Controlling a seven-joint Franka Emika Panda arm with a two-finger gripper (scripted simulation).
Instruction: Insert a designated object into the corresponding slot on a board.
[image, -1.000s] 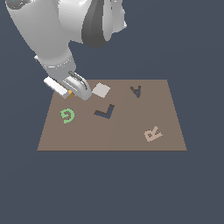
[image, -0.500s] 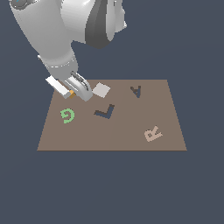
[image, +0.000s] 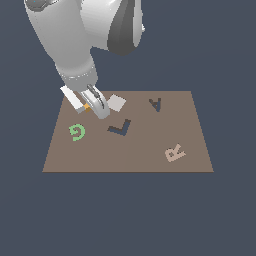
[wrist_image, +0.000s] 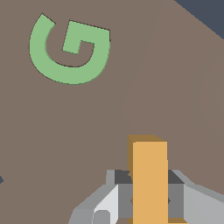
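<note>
Where the arm comes down over the board (image: 150, 150), the gripper (image: 95, 106) hangs near the far corner on the exterior view's left, with its jaws clamped on the orange piece (wrist_image: 149, 179). In the exterior view only a small orange spot shows between the fingers (image: 101, 106). The wrist view shows the piece as an upright orange bar held from both sides, its free end standing out past the grey fingers over bare brown board. Whether the piece touches the board cannot be told. The slot (image: 120, 128), a dark L-shaped recess, lies just beside the gripper toward the exterior view's right and nearer the camera, with a narrow strip of bare board between them. A light grey square (image: 116, 102) sits just beside the gripper on the far side of the slot. The green G (image: 77, 132) lies flat near the board's left edge in the exterior view, below the gripper and clear of it; in the wrist view it lies well apart from the held piece with open board between. The dark A (image: 156, 104) sits toward the far edge, right of the square. The pink R (image: 174, 153) lies toward the near right corner, well apart from the slot. Broad bare board runs along the near edge.
</note>
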